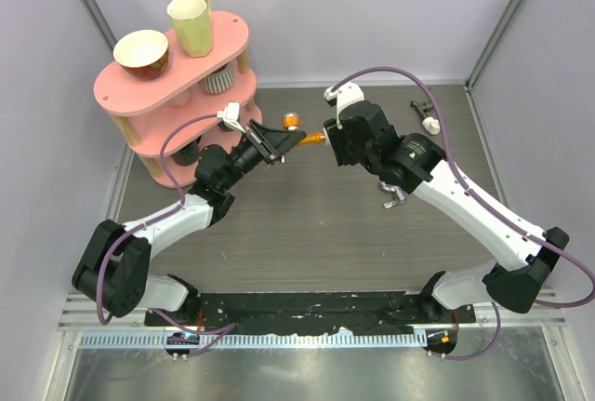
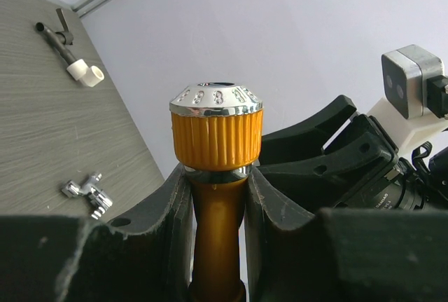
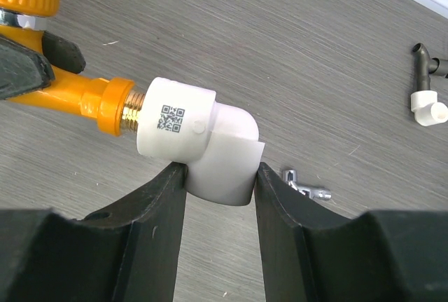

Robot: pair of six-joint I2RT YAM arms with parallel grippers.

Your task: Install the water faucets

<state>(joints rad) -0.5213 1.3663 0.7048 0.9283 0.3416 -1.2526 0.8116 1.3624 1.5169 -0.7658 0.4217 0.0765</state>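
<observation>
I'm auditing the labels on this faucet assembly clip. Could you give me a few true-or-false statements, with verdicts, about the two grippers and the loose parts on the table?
1. The left gripper is shut on the orange plastic tap with a silvery knob. True.
2. The right gripper is open and empty. False: it grips the white plastic elbow fitting.
3. The white fitting meets the tap's brass threads. True.
4. The small silver metal tap piece is held in the air. False: it lies on the grey wood-grain table.
5. The dark tap piece with a white end is joined to the orange tap. False: it lies apart on the table.
</observation>
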